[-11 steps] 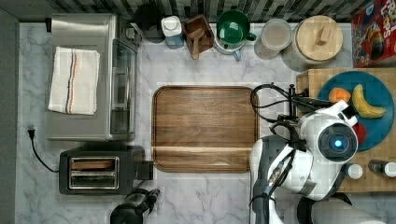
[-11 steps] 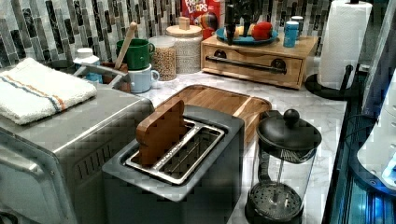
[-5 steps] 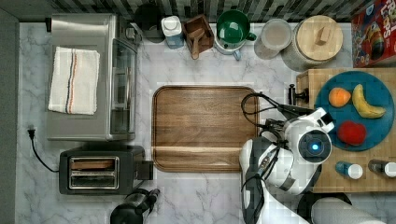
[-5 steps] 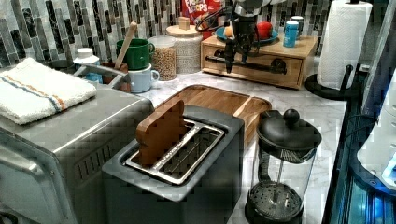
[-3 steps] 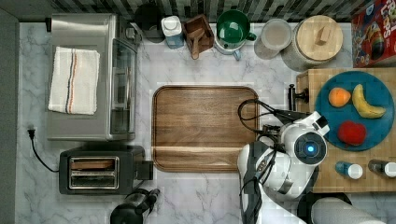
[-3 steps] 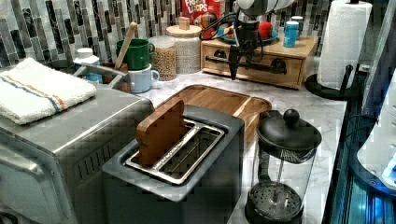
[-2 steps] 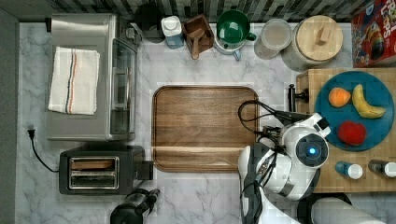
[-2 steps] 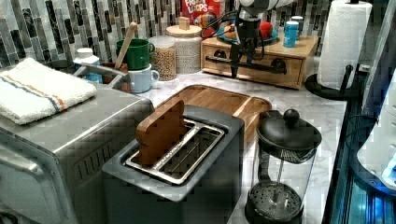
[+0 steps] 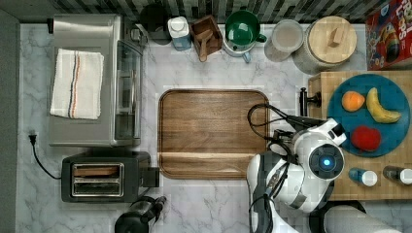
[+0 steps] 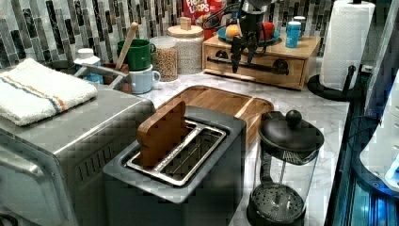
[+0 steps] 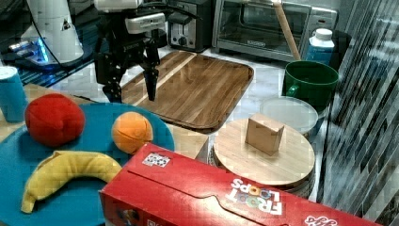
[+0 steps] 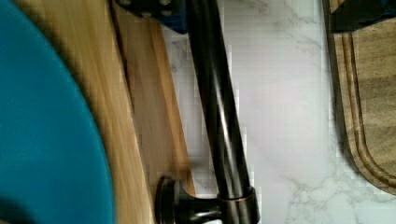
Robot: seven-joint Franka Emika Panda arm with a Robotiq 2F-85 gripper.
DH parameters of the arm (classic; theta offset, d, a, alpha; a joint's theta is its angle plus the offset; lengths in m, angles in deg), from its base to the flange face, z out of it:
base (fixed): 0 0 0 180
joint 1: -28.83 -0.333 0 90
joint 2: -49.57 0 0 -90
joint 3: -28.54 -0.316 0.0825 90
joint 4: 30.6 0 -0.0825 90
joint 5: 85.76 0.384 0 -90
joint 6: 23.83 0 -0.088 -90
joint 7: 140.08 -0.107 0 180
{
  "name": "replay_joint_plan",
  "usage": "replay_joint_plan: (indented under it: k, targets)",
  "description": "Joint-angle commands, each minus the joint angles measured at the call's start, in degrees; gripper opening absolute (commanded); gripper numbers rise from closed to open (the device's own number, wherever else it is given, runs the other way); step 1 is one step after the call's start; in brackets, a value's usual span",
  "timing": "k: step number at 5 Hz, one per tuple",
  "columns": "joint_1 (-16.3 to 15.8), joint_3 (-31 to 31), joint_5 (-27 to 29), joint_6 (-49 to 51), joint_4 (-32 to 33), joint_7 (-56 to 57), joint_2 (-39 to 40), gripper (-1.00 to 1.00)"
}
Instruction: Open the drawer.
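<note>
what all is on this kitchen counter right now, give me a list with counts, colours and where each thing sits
drawer: 1, light wood, black bar handle, shut, under the plate
plate: 1, blue, on the drawer box
fruit: orange, banana, red one, on the plate
tray: 1, dark-brown wood, counter middle
toaster oven: 1, silver, top view's left, striped towel on top
toaster: 1, black, below the oven in the top view
French press: 1, black
mugs: 2, green and light blue, by the backsplash
cereal box: 1, red
paper towels: 1 roll, white
hand: 1, black, open, around the handle
</note>
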Motion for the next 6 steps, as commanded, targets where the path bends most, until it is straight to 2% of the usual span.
replay_joint_plan:
  k: [1,2,3,4,5,6]
  targets:
    - [-4.7,-9.5,4.8,-10.8,0.0,2.4,9.2,1.00]
    - [-6.6,-10.8,3.9,-6.8,2.4,-1.1,5.3,1.00]
    - [-9.9,-11.5,2.3,-1.7,4.9,-8.7,0.4,1.00]
    - [-12.2,-13.7,4.5,-0.1,6.9,-13.2,-2.8,1.00]
    - [-14.5,-15.3,5.8,2.2,6.1,-18.9,-3.5,1.00]
    - [-15.0,-16.7,6.6,-2.8,6.1,-20.4,-0.9,1.00]
